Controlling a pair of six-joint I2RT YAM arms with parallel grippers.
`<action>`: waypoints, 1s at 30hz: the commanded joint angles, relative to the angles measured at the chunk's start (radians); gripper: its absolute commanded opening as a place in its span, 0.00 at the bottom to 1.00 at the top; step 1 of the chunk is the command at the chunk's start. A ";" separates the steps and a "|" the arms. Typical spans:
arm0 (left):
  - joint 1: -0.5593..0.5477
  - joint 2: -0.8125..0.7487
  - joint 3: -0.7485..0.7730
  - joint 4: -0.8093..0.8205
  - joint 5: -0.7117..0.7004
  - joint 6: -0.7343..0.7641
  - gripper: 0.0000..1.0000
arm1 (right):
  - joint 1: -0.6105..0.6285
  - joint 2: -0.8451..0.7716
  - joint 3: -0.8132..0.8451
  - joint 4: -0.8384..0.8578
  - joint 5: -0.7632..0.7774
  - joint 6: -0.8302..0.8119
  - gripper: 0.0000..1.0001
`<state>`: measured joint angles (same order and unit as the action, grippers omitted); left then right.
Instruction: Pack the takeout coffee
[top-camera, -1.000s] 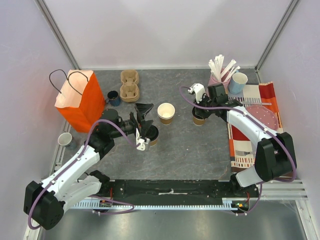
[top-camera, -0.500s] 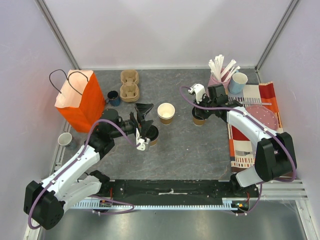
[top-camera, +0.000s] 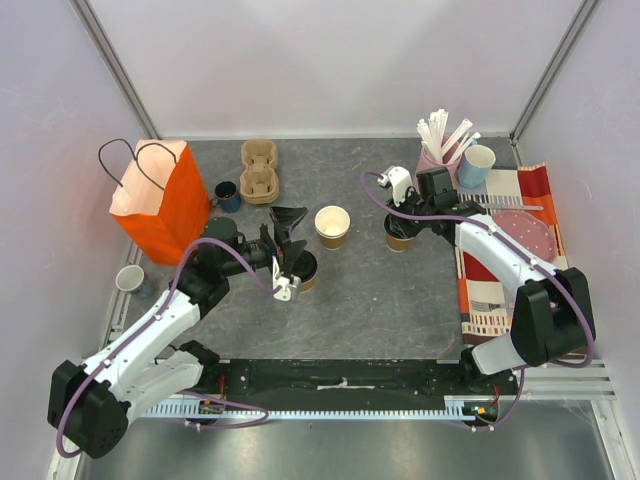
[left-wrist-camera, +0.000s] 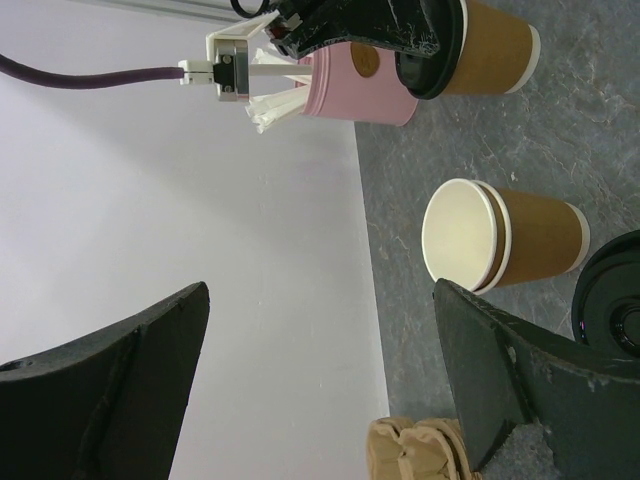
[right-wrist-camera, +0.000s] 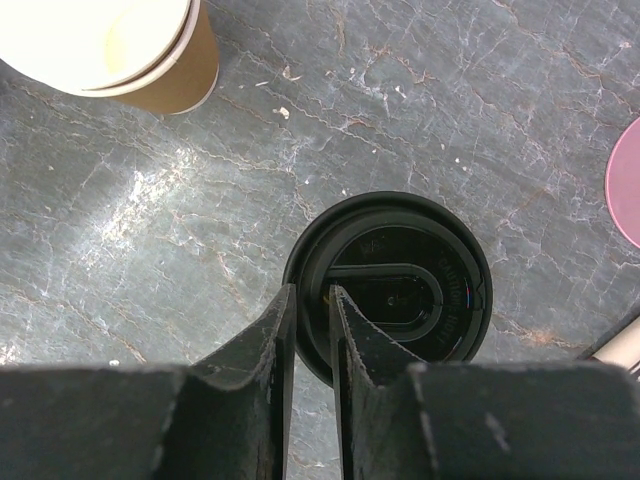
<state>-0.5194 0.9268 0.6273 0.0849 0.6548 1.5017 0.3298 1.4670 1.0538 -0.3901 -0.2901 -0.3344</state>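
Note:
A brown paper cup with a black lid stands right of centre. My right gripper hovers just over it. In the right wrist view the gripper is open only a little, and its narrow jaws straddle the near rim of that lid. A second lidded cup stands beside my left gripper, whose jaws are wide open with nothing between them. Between the two stands an unlidded brown cup, cream inside.
An orange paper bag stands at the left, with cardboard cup carriers and a dark blue mug to its right. At the back right are a pink holder of white sticks, a light blue cup and a striped cloth.
My right gripper's jaws, shut half a second ago, have parted slightly on the lid's rim. Both arms and the cups stay where they were.

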 joint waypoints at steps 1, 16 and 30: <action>-0.005 0.003 0.035 0.035 0.005 0.011 1.00 | -0.003 -0.030 -0.009 0.002 0.000 0.011 0.28; -0.005 -0.002 0.058 0.021 -0.030 -0.190 1.00 | -0.003 -0.065 0.066 -0.061 -0.030 0.011 0.62; 0.010 0.128 0.310 -0.273 -0.309 -0.935 0.91 | 0.047 -0.091 0.221 -0.037 -0.103 0.055 0.75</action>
<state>-0.5194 1.0069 0.8284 -0.0158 0.4774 0.9321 0.3321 1.4220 1.2152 -0.4831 -0.3279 -0.3355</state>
